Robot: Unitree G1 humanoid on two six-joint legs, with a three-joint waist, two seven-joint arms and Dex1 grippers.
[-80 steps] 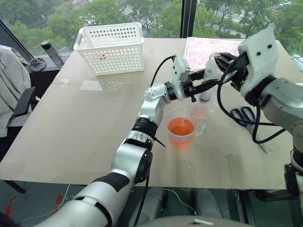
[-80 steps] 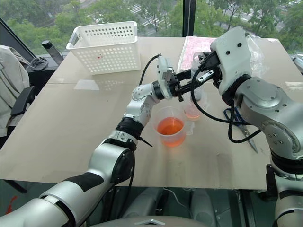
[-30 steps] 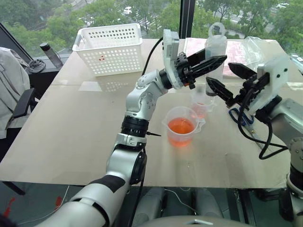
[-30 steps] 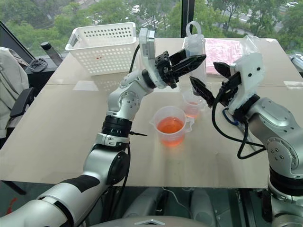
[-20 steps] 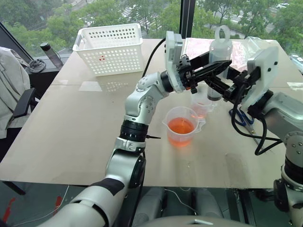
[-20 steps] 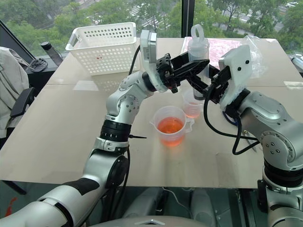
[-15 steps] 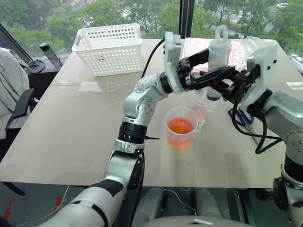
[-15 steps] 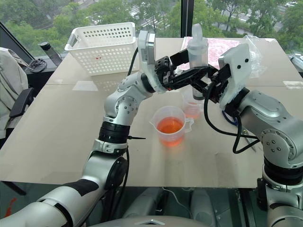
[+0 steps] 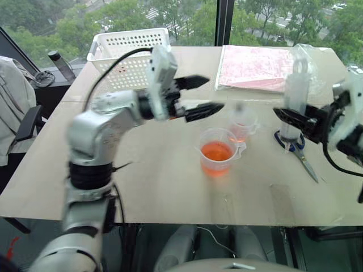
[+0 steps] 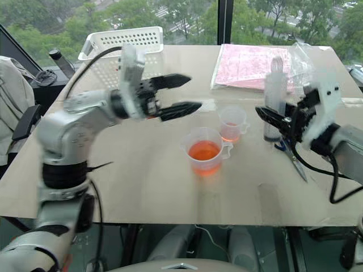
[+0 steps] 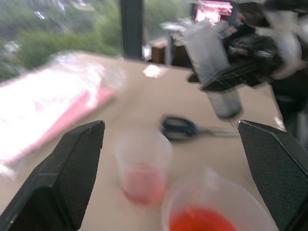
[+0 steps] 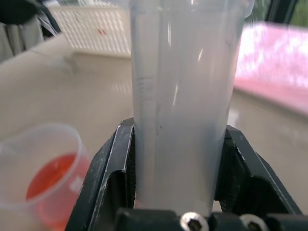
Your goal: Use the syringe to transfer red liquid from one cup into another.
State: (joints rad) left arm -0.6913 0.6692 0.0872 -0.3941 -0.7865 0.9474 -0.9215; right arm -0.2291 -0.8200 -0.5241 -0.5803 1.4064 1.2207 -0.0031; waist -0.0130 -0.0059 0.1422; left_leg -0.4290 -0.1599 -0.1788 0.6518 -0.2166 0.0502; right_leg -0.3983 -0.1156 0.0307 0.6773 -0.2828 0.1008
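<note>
Right end effector: the right end effector (image 10: 276, 123), two black fingers, is clamped around the barrel of the large clear plastic syringe (image 10: 275, 97) with a white plunger.
Syringe axis: upright, plunger ring at the top, nozzle end pointing down, held above the desk (image 10: 142, 170) and touching nothing below it.
Left end effector: the left end effector (image 10: 182, 94) is spread wide and carries nothing; it hangs over the desk, pointing level toward the cups from the robot's left.
Key relation: both cups lie to the robot's left of the held syringe and lower than its tip, so the syringe would have to travel leftward and then down.
Smaller cup: the smaller, narrower clear plastic measuring cup (image 10: 231, 123) stands near the syringe, the closer of the two, with a little red liquid in its bottom.
Larger cup: the wider clear plastic measuring cup with handle and spout (image 10: 205, 151) stands just in front of the smaller one, nearer the robot, holding translucent orange-red liquid (image 10: 203, 151).
Nearer arm: the right arm, which has the syringe, is closer to the smaller cup; the left is closer to the larger.
Under the syringe: blue-handled scissors (image 9: 296, 148) lie flat on the desk.
Farther out: a white perforated plastic basket (image 10: 126, 50) stands at the far left.
</note>
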